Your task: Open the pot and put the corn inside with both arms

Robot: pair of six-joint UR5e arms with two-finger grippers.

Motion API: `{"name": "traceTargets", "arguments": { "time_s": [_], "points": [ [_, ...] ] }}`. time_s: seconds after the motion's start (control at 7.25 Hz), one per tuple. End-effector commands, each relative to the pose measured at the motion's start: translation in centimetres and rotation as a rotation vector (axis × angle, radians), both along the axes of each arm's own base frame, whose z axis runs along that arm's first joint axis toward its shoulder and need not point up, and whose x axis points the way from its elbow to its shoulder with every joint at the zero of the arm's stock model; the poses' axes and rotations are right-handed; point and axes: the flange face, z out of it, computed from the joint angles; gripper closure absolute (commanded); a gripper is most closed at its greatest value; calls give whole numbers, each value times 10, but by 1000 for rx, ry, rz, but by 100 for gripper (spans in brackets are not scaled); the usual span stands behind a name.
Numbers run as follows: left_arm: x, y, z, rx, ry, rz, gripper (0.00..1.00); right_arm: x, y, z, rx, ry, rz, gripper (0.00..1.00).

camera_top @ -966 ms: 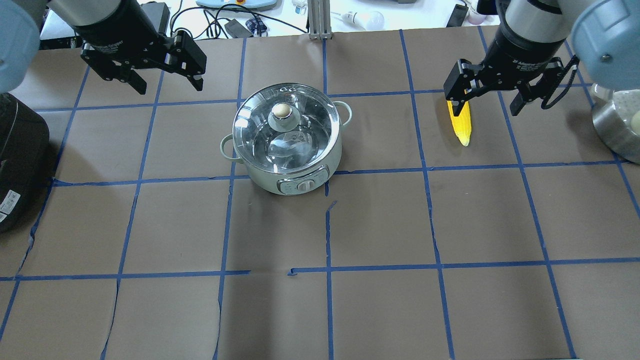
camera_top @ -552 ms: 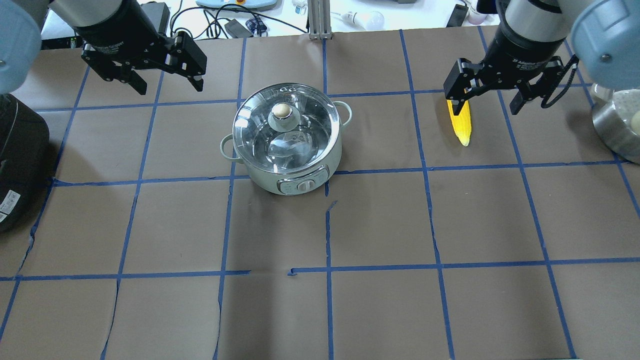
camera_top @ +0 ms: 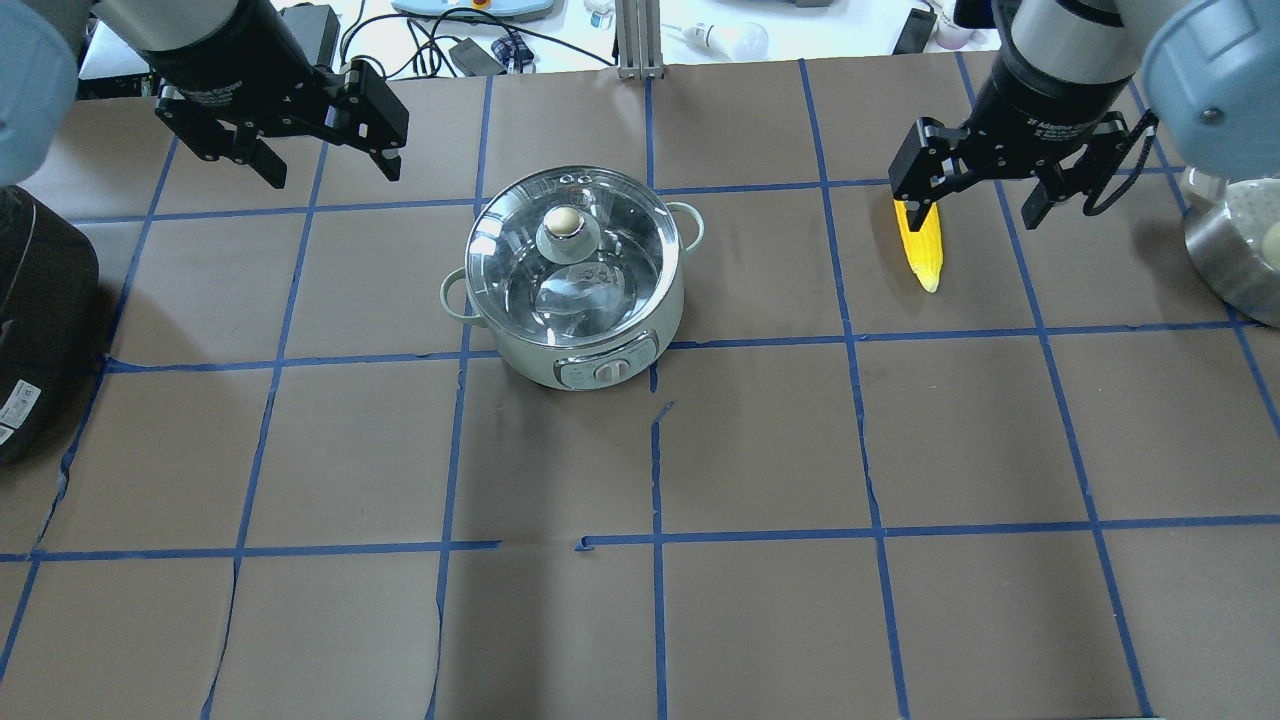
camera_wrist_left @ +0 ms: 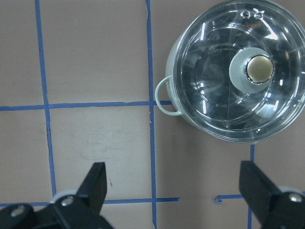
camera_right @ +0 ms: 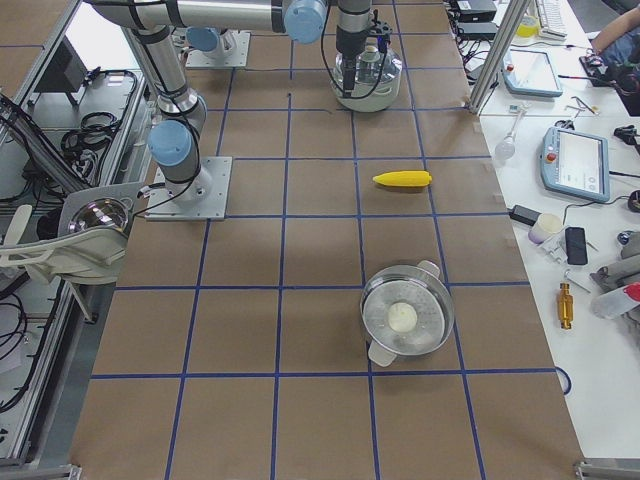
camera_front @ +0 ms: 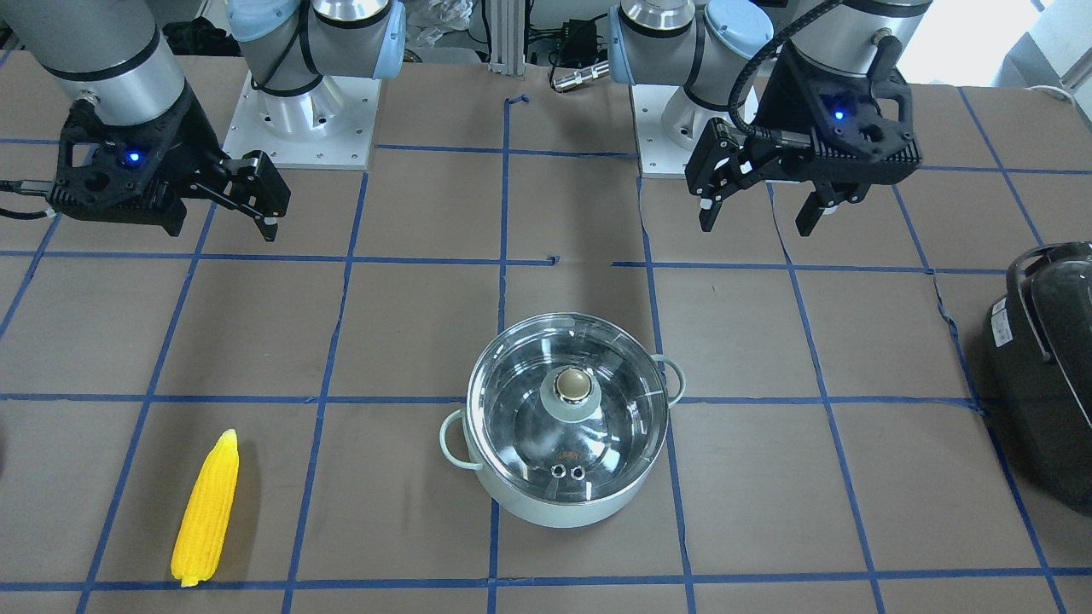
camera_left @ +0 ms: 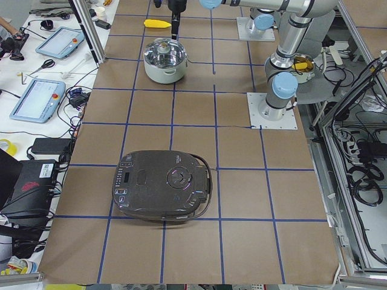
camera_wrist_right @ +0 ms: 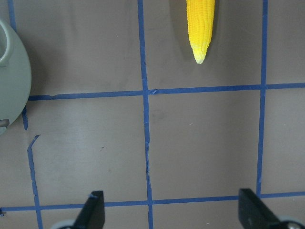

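The mint-green pot (camera_top: 575, 300) stands mid-table with its glass lid and beige knob (camera_top: 563, 221) on; it also shows in the front view (camera_front: 554, 512) and the left wrist view (camera_wrist_left: 238, 71). The yellow corn (camera_top: 928, 250) lies flat to the pot's right, and shows too in the front view (camera_front: 207, 509) and the right wrist view (camera_wrist_right: 200, 24). My left gripper (camera_top: 330, 168) hangs open and empty above the table, left of the pot and on its near side. My right gripper (camera_top: 975, 208) hangs open and empty high above the table, short of the corn's thin end, not touching it.
A large black appliance (camera_top: 40, 310) sits at the table's left end. A steel bowl (camera_top: 1235, 250) stands at the right edge. In the exterior right view the mint-green pot (camera_right: 407, 318) sits on the table beyond the corn. Blue tape lines grid the brown table.
My left gripper has drifted slightly left and away from the pot. My right gripper has barely moved. Both stay open; pot and corn have not moved.
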Motion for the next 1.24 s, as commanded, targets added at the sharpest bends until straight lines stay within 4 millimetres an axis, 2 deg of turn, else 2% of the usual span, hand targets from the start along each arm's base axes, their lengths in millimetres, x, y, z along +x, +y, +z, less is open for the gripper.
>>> {"name": "traceTargets", "arguments": {
  "time_s": [0.0,1.1],
  "points": [
    [1,1,-1,2,-5,1,0,0,0,0,1,3,1,0],
    [0,-5,-2,-19,-6,-18,0,1,1,-1,8,-5,4,0]
  ]
}}
